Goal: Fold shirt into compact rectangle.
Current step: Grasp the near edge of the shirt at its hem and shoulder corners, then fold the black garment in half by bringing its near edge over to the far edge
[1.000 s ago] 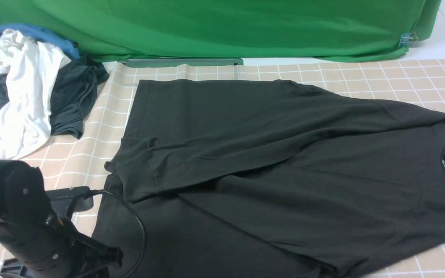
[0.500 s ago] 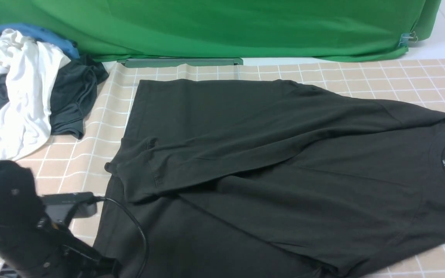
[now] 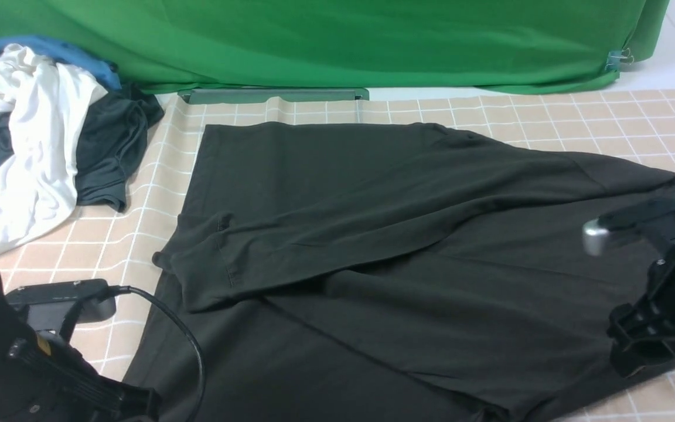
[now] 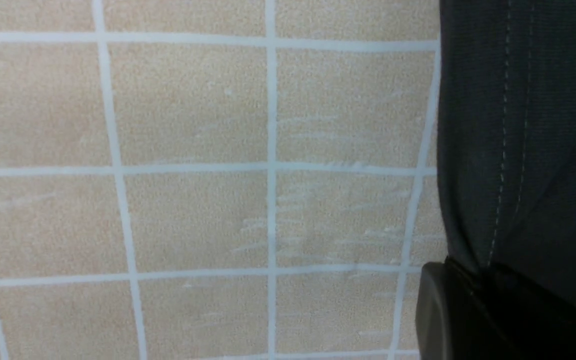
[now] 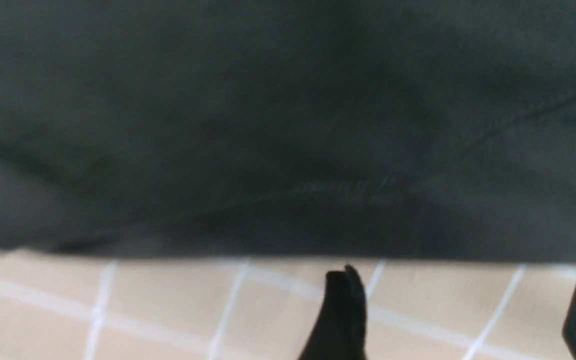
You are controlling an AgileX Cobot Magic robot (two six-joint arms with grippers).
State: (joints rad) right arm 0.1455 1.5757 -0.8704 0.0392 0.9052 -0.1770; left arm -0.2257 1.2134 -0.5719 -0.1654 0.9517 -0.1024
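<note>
The black shirt (image 3: 402,234) lies spread across the checked cloth, plain side up, its far side and a sleeve folded over the middle. My left gripper (image 3: 138,401) is at the shirt's near left corner. In the left wrist view this gripper (image 4: 473,280) is shut on the stitched hem of the shirt (image 4: 518,125). My right gripper (image 3: 636,340) hangs over the collar end and hides the collar. In the right wrist view its jaws (image 5: 468,287) stand wide open over bare cloth, just off the edge of the shirt (image 5: 288,125), holding nothing.
A heap of white, blue and dark grey clothes (image 3: 38,135) lies at the far left. A green backdrop (image 3: 337,41) closes the far side, with a green bar (image 3: 273,94) at its foot. The checked tablecloth (image 3: 607,111) shows around the shirt.
My left gripper has shut on the hem and drawn that corner slightly left. My right arm has come in from the right over the collar, and its jaws have opened.
</note>
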